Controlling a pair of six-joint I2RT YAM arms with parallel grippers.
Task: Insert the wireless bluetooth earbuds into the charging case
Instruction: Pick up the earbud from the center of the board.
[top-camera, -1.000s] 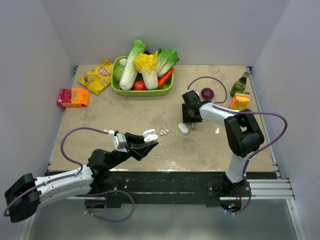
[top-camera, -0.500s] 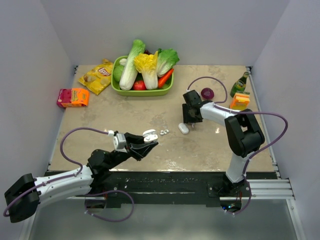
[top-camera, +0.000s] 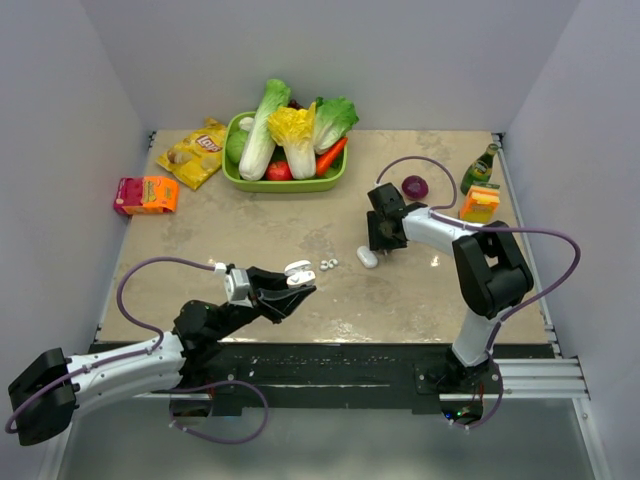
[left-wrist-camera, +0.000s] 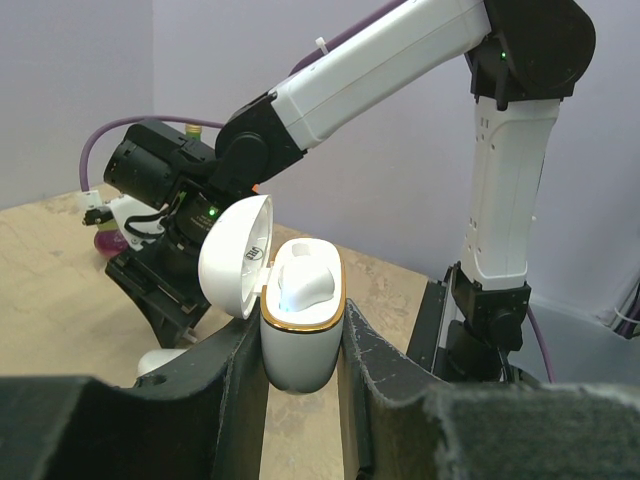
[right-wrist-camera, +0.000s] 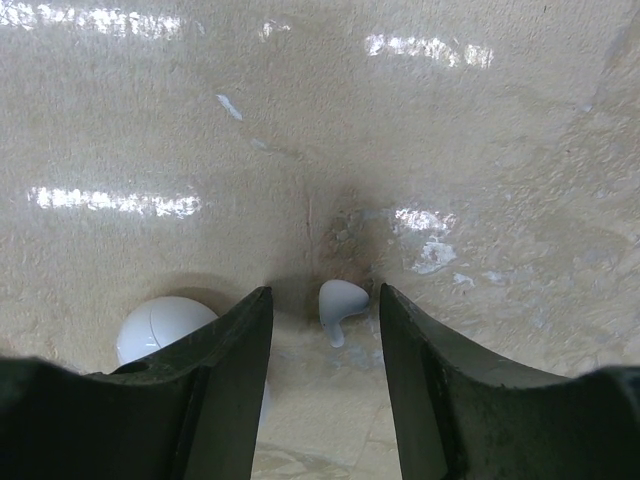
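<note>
you're looking at a glossy beige counter (top-camera: 250, 230) with a marbled pattern. it is boxed in by plain pale lilac walls (top-camera: 400, 60) on the left, far and right sides. in the right wrist view, streaks of light reflect off the surface and a thin crack-like line runs across it.

along the far edge you have a green basket (top-camera: 290, 185) piled with lettuces, with a yellow chip bag (top-camera: 195, 152) just to its left. a pink and orange box (top-camera: 146, 194) lies at the far left edge. a red onion (top-camera: 414, 187), a green bottle (top-camera: 481, 168) and an orange carton (top-camera: 480, 203) sit in the far right corner.

your left pincer (top-camera: 298, 285) is near the middle of the near edge, clamped on the charging case (left-wrist-camera: 300, 340). the case stands upright between the fingers with its lid (left-wrist-camera: 235, 255) swung open to the left. a white rounded form sits in its gold-rimmed opening, and you can't tell whether that is an earbud.

your right pincer (right-wrist-camera: 323, 293) is right of centre, pointing down at the counter with its fingers moderately apart. one earbud (right-wrist-camera: 340, 298) lies on the surface between them, touching neither finger. a white rounded object (right-wrist-camera: 160, 325) rests on the counter just outside one finger. two small white pieces (top-camera: 327, 264) lie between the two pincers, too small to identify.
</note>
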